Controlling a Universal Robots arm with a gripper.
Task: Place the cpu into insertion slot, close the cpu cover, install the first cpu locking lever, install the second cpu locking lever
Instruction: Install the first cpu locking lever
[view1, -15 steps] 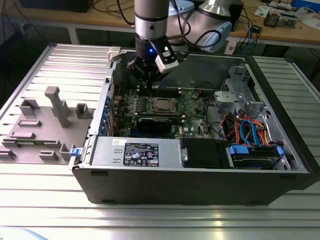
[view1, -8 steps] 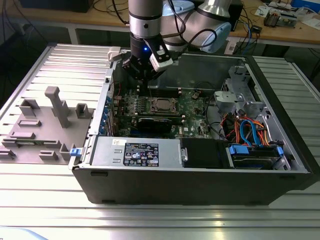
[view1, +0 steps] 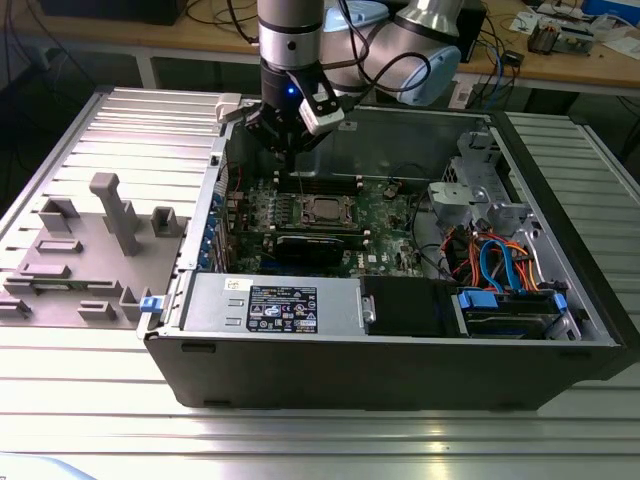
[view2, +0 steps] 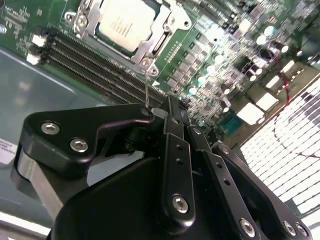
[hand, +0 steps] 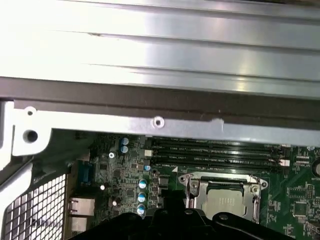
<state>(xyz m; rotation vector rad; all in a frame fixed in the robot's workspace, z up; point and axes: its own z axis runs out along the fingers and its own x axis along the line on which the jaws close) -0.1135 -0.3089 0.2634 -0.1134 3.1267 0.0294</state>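
The cpu (view2: 124, 22) lies flat in the insertion slot (view1: 301, 205) on the green board, silver top up. The cpu cover (view2: 150, 47) is down around it, framing the chip. A thin wire locking lever (view2: 146, 85) rises from the socket's corner up to my black fingertips. My gripper (view2: 150, 111) is shut on the lever's upper end. In the exterior view the gripper (view1: 290, 150) hangs just above the board, behind the socket and towards that view's left. In the first wrist view the cpu (hand: 227, 202) and the cpu cover (hand: 220, 179) also appear.
Long memory slots (view2: 85, 65) run beside the socket. A black card (view1: 315, 248) lies in front of it, then the power supply (view1: 270, 305). Coloured cables (view1: 495, 265) fill the case's right side. The case wall (hand: 160, 120) is close by. A grey fixture (view1: 100, 240) sits outside on the left.
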